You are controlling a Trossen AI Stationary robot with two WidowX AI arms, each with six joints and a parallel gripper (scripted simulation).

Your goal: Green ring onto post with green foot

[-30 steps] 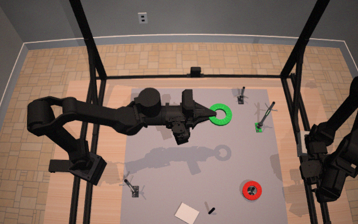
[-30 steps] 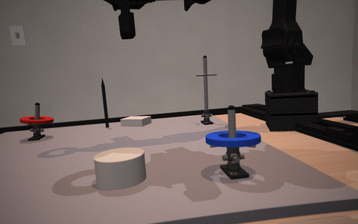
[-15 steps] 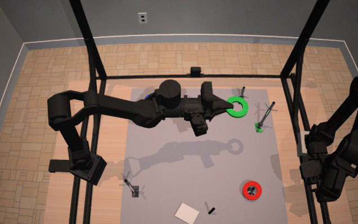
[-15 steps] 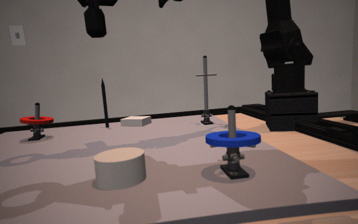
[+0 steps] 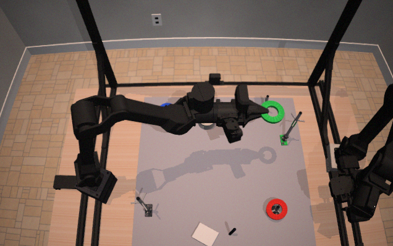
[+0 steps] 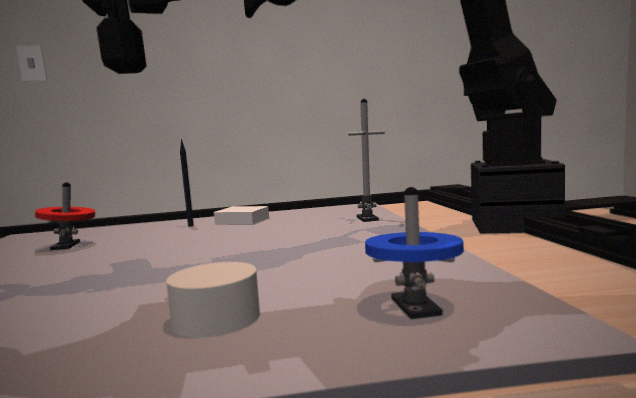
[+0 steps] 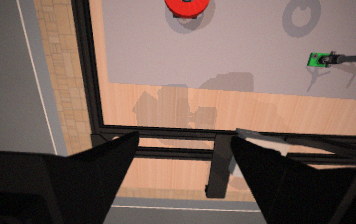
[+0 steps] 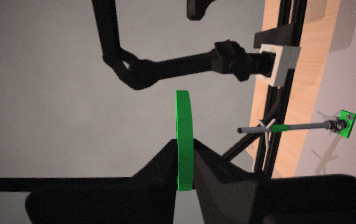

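Observation:
The green ring [image 5: 272, 112] hangs in the air above the grey mat, clamped at its rim by my right gripper [image 5: 262, 110]. In the right wrist view the ring [image 8: 184, 145] shows edge-on between the two black fingers. The post with the green foot [image 5: 283, 139] stands on the mat to the right of the ring and nearer the camera, with its pins well above mid-height. It also shows in the right wrist view [image 8: 345, 122] and the left wrist view [image 7: 316, 60]. My left gripper [image 7: 185, 138] is open and empty, high over the table's edge rail.
A red ring [image 5: 276, 209] sits on its post and a blue ring [image 6: 414, 246] on another. A beige cylinder [image 6: 212, 298], a white block [image 5: 205, 233], a black peg [image 5: 232, 231] and a tall grey post [image 5: 145, 207] stand on the mat. Black frame uprights flank the table.

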